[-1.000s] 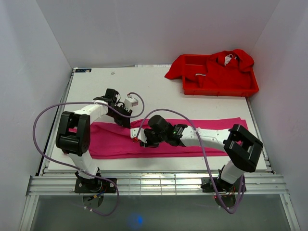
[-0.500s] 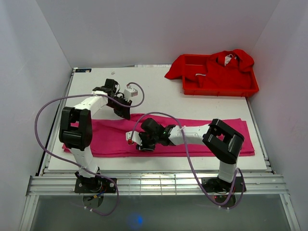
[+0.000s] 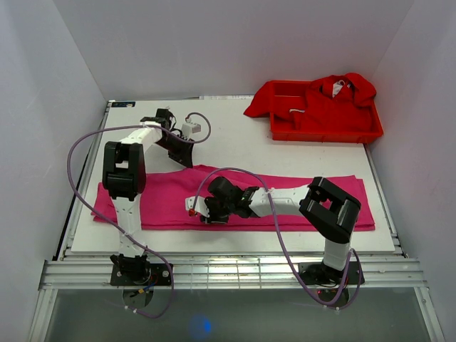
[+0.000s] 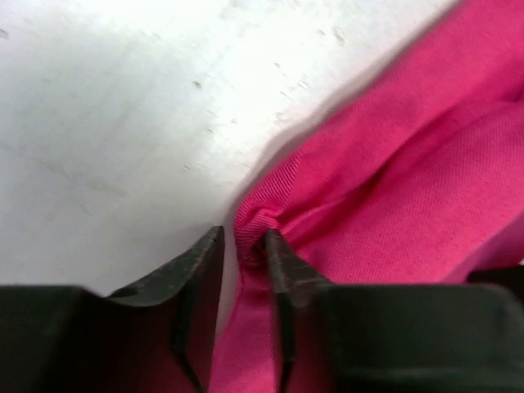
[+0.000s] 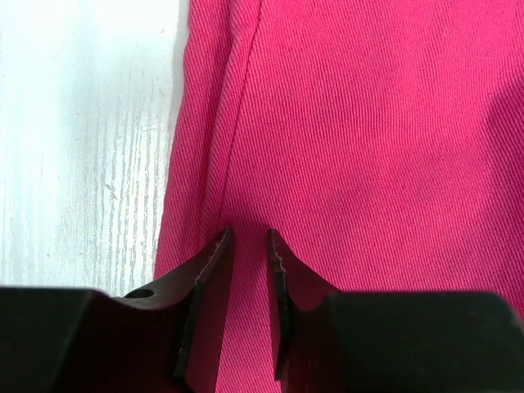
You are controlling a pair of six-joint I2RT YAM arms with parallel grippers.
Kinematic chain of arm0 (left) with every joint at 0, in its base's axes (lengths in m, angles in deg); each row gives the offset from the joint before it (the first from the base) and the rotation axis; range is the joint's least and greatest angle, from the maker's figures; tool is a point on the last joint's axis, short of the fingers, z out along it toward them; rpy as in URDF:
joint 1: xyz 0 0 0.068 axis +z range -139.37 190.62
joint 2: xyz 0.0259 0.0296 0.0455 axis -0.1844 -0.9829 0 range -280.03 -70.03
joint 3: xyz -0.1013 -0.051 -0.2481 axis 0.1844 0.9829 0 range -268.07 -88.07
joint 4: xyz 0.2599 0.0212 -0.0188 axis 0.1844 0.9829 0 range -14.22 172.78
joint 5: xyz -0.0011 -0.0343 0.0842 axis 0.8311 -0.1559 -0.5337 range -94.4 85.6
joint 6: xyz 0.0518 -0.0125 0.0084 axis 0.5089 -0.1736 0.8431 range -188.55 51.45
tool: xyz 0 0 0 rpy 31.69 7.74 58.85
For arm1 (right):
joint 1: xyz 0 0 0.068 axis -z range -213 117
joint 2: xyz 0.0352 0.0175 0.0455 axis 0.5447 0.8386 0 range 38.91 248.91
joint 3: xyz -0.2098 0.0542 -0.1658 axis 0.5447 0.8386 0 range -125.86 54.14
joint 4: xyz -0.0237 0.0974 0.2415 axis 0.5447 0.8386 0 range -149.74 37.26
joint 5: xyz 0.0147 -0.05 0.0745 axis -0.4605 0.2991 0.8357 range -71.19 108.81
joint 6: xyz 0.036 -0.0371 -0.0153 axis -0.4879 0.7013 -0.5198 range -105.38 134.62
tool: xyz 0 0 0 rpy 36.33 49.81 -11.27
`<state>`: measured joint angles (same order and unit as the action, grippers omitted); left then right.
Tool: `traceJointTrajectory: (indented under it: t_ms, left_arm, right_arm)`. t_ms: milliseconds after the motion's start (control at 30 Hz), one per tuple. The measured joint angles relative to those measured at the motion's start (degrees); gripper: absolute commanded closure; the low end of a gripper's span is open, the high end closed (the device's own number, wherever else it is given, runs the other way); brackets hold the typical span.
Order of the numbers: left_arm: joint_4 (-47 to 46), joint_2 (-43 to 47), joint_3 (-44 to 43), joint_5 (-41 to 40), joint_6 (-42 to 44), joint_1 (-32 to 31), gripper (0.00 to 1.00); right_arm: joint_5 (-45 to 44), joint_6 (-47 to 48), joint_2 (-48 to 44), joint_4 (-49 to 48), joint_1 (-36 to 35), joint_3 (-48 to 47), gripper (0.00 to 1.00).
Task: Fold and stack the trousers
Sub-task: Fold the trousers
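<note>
The magenta-pink trousers (image 3: pixel 299 199) lie lengthwise across the white table (image 3: pixel 235 142), from the left edge to the right. My left gripper (image 3: pixel 184 158) is at their far edge left of centre. In the left wrist view it (image 4: pixel 243 241) is opening around a bunched fold of the trousers' hem (image 4: pixel 409 164). My right gripper (image 3: pixel 198 210) lies low on the trousers near the middle. In the right wrist view its jaws (image 5: pixel 250 241) are nearly together with the pink cloth (image 5: pixel 368 123) between them, just inside a folded edge.
A red plastic tray (image 3: pixel 324 134) stands at the back right with bright red garments (image 3: pixel 335 100) heaped in it and spilling over its left rim. Walls close in on both sides. Bare table shows in the left wrist view (image 4: pixel 123 98) and the right wrist view (image 5: pixel 82 123).
My left gripper has moved toward the back of the table, drawing the trousers' far edge up with it. My right gripper has come down onto the trousers.
</note>
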<state>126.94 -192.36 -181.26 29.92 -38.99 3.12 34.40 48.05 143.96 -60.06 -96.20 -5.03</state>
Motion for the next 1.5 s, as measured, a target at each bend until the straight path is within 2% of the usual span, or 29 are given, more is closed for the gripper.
traceJointTrajectory:
  t_ms: [67, 167, 200, 233, 300, 333, 433, 600, 700, 767, 867, 1033, 1133, 1267, 1500]
  left_arm:
    - [-0.9, -1.7, -1.3, 0.0, -0.5, 0.4, 0.52]
    - [-3.3, -2.1, -2.4, -0.1, -1.6, 1.0, 0.47]
    - [-4.5, -2.1, -2.8, -0.5, -1.8, 1.1, 0.41]
    - [-5.7, -2.1, -3.0, -1.0, -2.1, 1.1, 0.40]
    - [-8.3, -1.9, -3.0, -2.6, -3.1, 1.6, 0.32]
    - [-9.2, -1.6, -3.0, -3.0, -3.7, 1.7, 0.29]
    - [-9.9, 0.4, -2.9, -3.0, -4.5, 3.0, 0.29]
    - [-7.1, 12.0, 1.9, 0.0, -2.5, 8.1, 0.30]
    - [-4.2, 22.1, 8.3, 2.0, 0.1, 11.6, 0.33]
    - [-2.8, 27.8, 13.0, 3.2, 2.3, 13.4, 0.36]
    - [-0.8, 32.7, 21.7, 4.3, 5.8, 14.1, 0.38]
    - [1.6, 33.5, 36.2, 3.0, 10.2, 14.1, 0.39]
    - [2.2, 33.5, 40.8, 1.3, 11.6, 14.1, 0.39]
    - [1.0, 33.5, 43.6, -0.9, 12.7, 14.3, 0.39]
    - [0.2, 32.3, 43.9, -0.8, 12.8, 15.5, 0.39]
  right_arm:
    - [0.1, 0.0, 0.0, 0.0, 0.0, 0.0, 0.70]
    - [0.4, 0.1, 0.0, 0.2, 0.0, 0.0, 0.66]
    - [0.7, 0.0, 0.0, 0.4, 0.0, -0.2, 0.63]
    - [1.0, -0.2, 0.0, 0.7, 0.0, -0.3, 0.52]
    - [1.7, -1.0, 0.0, 2.0, 0.1, -1.0, 0.39]
    - [2.3, -1.7, 0.0, 2.8, 0.2, -1.3, 0.29]
    - [5.4, -3.8, 0.0, 6.1, 1.7, -2.6, 0.25]
    - [14.0, -9.6, -1.6, 11.2, 10.7, -5.7, 0.27]
    - [17.7, -12.2, -5.4, 12.6, 19.5, -6.8, 0.35]
    - [18.2, -12.0, -8.0, 14.2, 25.2, -7.5, 0.45]
    - [18.1, -9.5, -10.5, 17.7, 31.4, -7.7, 0.52]
    - [14.1, -1.4, -10.2, 24.7, 40.0, -7.2, 0.56]
    - [10.5, 3.7, -9.8, 26.7, 44.2, -5.7, 0.56]
    - [5.9, 10.8, -9.2, 28.5, 47.9, -2.5, 0.53]
    - [1.4, 19.5, -9.2, 28.5, 49.5, 3.1, 0.52]
